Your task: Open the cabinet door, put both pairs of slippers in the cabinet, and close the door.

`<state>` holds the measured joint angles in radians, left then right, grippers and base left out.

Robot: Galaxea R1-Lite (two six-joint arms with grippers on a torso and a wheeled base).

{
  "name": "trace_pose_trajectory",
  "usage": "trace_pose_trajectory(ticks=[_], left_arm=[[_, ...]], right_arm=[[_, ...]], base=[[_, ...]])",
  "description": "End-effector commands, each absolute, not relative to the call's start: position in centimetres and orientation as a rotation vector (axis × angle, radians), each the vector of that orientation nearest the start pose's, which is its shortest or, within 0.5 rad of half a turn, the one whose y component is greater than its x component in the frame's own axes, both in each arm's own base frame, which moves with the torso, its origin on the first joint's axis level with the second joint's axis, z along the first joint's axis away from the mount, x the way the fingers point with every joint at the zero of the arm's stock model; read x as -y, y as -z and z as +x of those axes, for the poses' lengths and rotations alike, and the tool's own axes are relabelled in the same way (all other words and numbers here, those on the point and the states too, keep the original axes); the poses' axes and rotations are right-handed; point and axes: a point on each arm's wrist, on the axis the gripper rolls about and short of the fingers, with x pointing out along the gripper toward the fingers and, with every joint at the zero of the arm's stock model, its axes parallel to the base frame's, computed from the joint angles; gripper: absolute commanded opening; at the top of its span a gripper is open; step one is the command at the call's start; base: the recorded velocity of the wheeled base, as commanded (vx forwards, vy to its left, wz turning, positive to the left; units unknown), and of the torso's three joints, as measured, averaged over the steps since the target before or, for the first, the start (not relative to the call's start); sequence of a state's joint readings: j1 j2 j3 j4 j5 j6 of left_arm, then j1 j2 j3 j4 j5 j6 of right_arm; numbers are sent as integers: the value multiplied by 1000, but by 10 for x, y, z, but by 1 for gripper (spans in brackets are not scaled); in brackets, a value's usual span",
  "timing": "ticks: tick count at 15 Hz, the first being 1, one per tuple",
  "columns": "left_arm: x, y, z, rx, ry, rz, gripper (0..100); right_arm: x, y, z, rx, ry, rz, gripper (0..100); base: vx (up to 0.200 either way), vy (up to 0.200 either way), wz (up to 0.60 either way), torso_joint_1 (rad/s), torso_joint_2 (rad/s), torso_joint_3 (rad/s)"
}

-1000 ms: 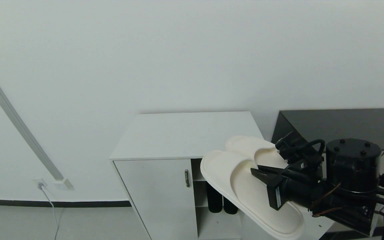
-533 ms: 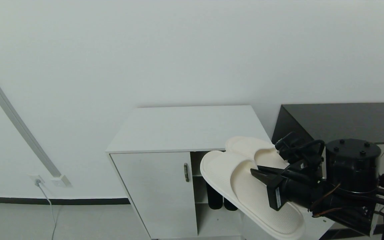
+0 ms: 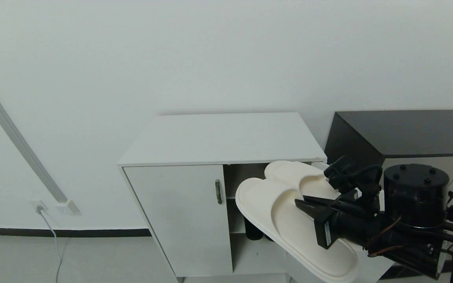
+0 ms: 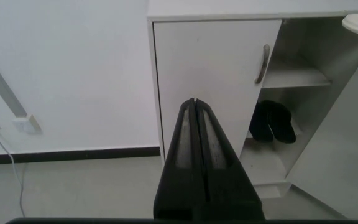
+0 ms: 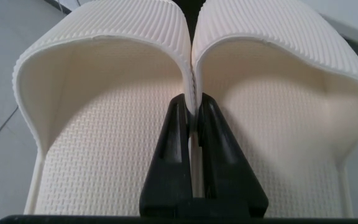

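Note:
A white cabinet point(image 3: 218, 141) stands against the wall with its left door point(image 3: 179, 216) shut and its right side open. A black pair of slippers point(image 4: 272, 122) stands on the lower shelf point(image 3: 256, 255) inside. My right gripper point(image 3: 301, 204) holds a cream pair of slippers point(image 3: 289, 220) side by side, in the air in front of the open compartment. In the right wrist view its fingers point(image 5: 174, 146) pinch the two inner edges of the cream slippers point(image 5: 191, 81) together. My left gripper point(image 4: 195, 104) is shut with nothing in it, pointing at the cabinet's left door point(image 4: 210, 74).
A black table point(image 3: 407, 129) stands to the right of the cabinet. A grey cable duct point(image 3: 14, 137) runs down the wall to a socket point(image 3: 37, 206) with a cord at lower left. The floor point(image 4: 73, 186) before the cabinet is bare.
The whole head view has shifted: the cabinet and black table now sit higher in the picture, showing more of the open compartment. My right gripper keeps the cream slippers in the same place.

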<state>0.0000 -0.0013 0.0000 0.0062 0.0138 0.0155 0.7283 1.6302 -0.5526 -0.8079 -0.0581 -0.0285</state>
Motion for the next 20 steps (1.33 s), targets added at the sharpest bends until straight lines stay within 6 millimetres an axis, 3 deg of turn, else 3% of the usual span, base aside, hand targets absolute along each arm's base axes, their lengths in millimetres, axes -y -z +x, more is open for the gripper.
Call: trace_pose_trajectory(ticks=[1, 20], left_arm=[[0, -75, -23, -6, -14, 15, 0], [0, -75, -23, -6, -14, 9, 0]], right_arm=[[-176, -153, 199, -246, -670, -134, 0], [-178, -151, 195, -254, -687, -140, 0]], base=[[0, 0, 0, -237, 544, 320], [0, 0, 0, -175, 503, 327]])
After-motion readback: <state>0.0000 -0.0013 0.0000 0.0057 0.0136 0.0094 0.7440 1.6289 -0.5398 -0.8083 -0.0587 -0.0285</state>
